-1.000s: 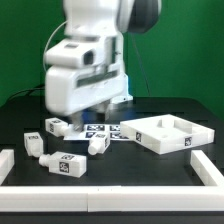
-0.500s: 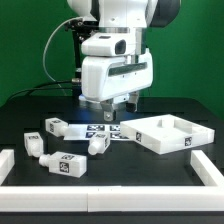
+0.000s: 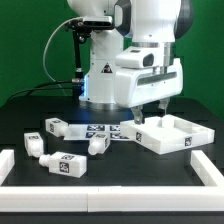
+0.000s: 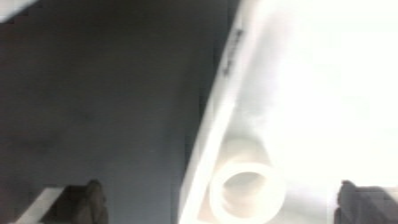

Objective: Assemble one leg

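Now hanging over the white tabletop (image 3: 172,135), above its corner toward the exterior view's left, with the gripper (image 3: 148,110) spread wide and holding nothing. Hard to tell from the exterior view whether clear of the rim or touching it.

Confirmed by the wrist view, though blurred: two dark fingertips (image 4: 75,202) set well apart, with only the tabletop's raised wall and a round corner hole (image 4: 244,185) between them. On one side of that wall, bare black desk (image 4: 89,100); on the other, the tabletop's pale inner floor.

Not gripping any leg. All four lying loose on the desk, toward the exterior view's left of the gripper:
- nearest leg (image 3: 99,143), just in front of the marker board (image 3: 105,130), tilted on its side;
- second leg (image 3: 55,126), farther left and farther back, tag facing the camera;
- third leg (image 3: 33,143), farthest left;
- fourth leg (image 3: 67,164), closest to the camera, tag visible on its face.

Tabletop resting flat on the exterior view's right, close beside the marker board. Ringed along the desk's edges by low white border strips (image 3: 205,168).
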Robot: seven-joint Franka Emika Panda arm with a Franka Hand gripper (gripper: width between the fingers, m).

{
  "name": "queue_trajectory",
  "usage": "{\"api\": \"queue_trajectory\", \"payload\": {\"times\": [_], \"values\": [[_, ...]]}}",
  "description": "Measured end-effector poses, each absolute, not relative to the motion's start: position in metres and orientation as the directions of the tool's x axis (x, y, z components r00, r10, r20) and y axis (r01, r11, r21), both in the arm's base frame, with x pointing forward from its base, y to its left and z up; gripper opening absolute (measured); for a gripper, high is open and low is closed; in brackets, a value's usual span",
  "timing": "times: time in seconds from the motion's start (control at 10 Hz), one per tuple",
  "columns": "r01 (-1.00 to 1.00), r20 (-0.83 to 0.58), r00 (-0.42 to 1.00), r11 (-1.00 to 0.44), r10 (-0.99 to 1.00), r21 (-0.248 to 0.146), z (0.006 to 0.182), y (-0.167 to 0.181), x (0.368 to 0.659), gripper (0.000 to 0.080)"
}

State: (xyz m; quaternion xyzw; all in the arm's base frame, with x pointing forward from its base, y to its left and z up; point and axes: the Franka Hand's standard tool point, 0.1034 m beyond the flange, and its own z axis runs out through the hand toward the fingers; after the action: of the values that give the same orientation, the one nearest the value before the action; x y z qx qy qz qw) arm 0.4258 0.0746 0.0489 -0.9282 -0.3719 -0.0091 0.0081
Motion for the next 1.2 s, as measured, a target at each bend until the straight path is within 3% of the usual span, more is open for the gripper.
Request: {"api": "queue_trajectory", "payload": {"times": [0.3, 0.6, 0.8, 0.9, 1.0, 1.1, 1.2], "values": [[0.678, -0.018, 0.734, -0.733, 0.679, -0.05, 0.013, 0.071, 0.422, 0.0649], [0.669, -0.01, 0.743, -0.742, 0.67, -0.042, 0.007, 0.063, 0.422, 0.0649], [0.669, -0.01, 0.742, -0.742, 0.67, -0.042, 0.007, 0.063, 0.422, 0.0417], [0.669, -0.01, 0.742, -0.742, 0.67, -0.042, 0.007, 0.063, 0.422, 0.0417], [0.669, -0.01, 0.742, -0.742, 0.67, -0.042, 0.007, 0.063, 0.422, 0.0233], [0.669, -0.009, 0.743, -0.742, 0.67, -0.042, 0.007, 0.063, 0.422, 0.0101], [0.67, -0.009, 0.742, -0.742, 0.67, -0.042, 0.007, 0.063, 0.422, 0.0101]]}}
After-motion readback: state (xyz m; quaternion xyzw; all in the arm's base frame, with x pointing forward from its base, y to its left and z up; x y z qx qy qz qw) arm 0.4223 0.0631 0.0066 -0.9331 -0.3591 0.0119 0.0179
